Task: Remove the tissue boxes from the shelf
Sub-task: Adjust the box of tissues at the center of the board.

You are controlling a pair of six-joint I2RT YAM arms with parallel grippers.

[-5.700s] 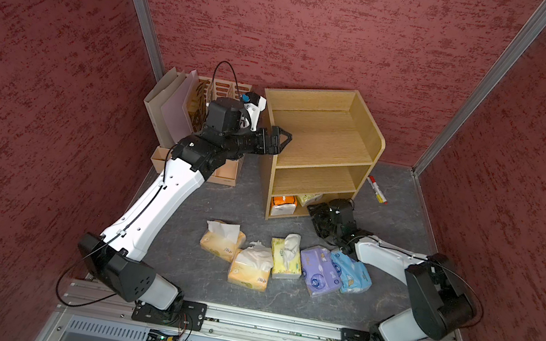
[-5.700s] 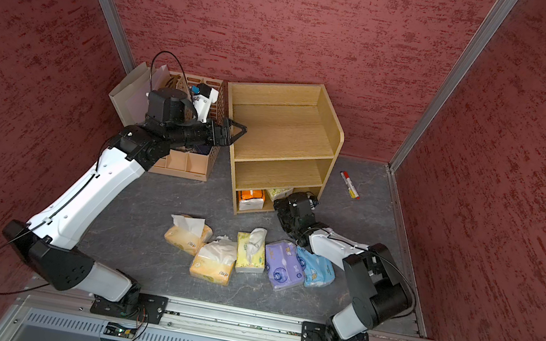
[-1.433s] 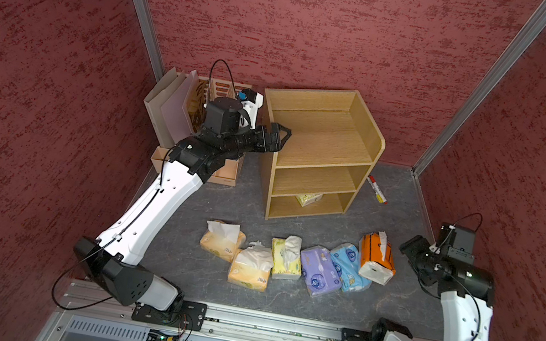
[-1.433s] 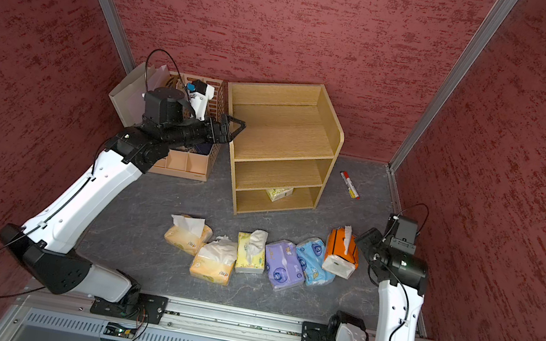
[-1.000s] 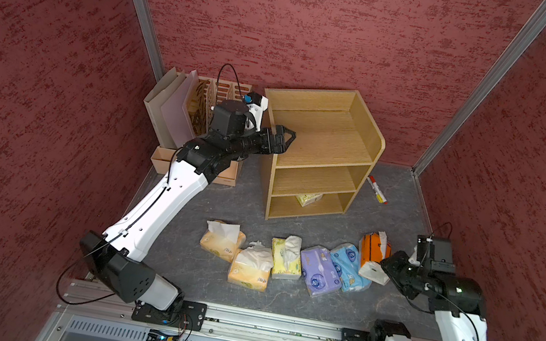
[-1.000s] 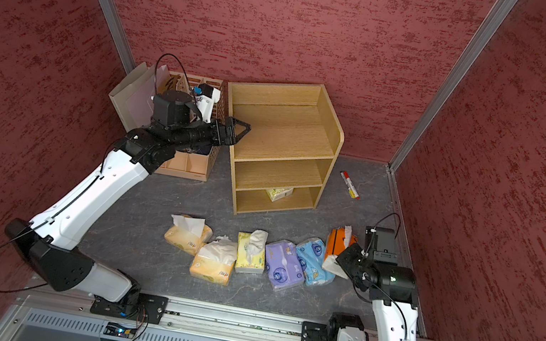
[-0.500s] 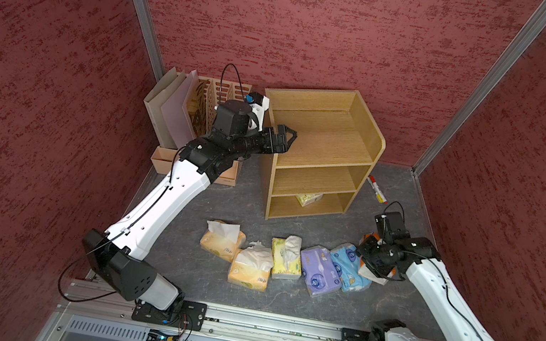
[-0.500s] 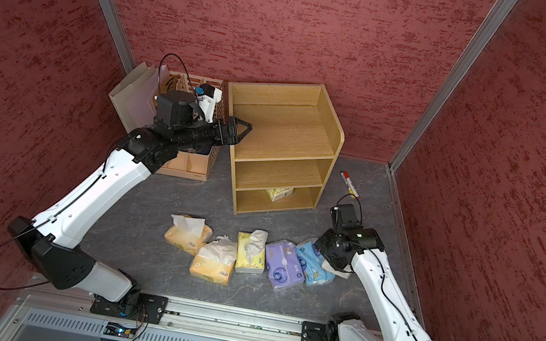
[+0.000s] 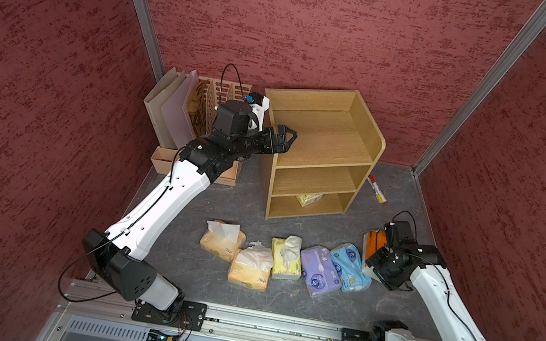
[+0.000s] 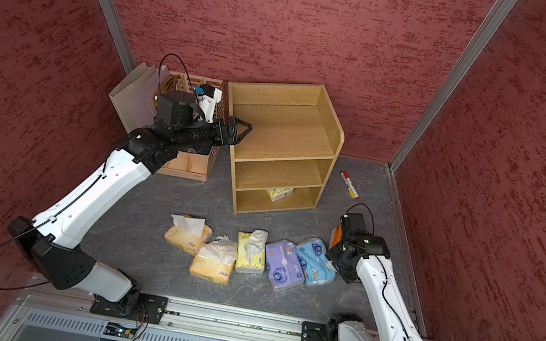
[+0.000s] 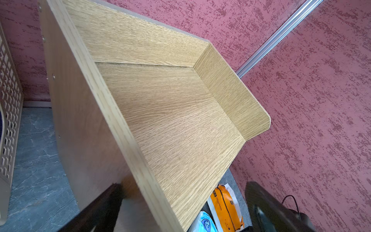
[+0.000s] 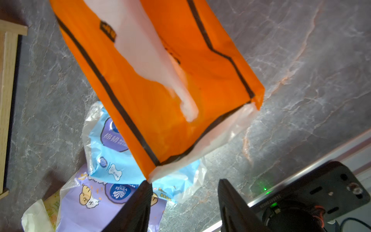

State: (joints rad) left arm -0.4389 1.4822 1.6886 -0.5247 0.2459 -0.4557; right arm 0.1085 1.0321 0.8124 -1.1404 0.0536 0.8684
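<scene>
The oak shelf (image 9: pixel 328 143) stands at the back; a pale yellow tissue pack (image 9: pixel 310 198) lies in its lowest tier. Several tissue packs lie in a row on the floor: orange-yellow (image 9: pixel 222 241), orange-yellow (image 9: pixel 249 270), pale yellow (image 9: pixel 286 260), purple (image 9: pixel 318 271), light blue (image 9: pixel 349 266). The orange-and-white pack (image 12: pixel 160 80) rests at the row's right end, partly over the light blue pack (image 12: pixel 112 140). My right gripper (image 12: pixel 182 180) is open just in front of it, with nothing between its fingers. My left gripper (image 11: pixel 183 183) is open, straddling the shelf's left side wall (image 11: pixel 120 124) at the top tier.
A peach slotted file organizer (image 9: pixel 222 103) with folders stands left of the shelf. A red-and-white marker (image 9: pixel 377 189) lies on the floor to the shelf's right. Red walls close in on three sides, and a metal rail (image 9: pixel 238 323) runs along the front.
My right arm came in from the right and down with the orange-and-white pack, set it beside the light blue pack and opened its jaws. The left arm barely moved.
</scene>
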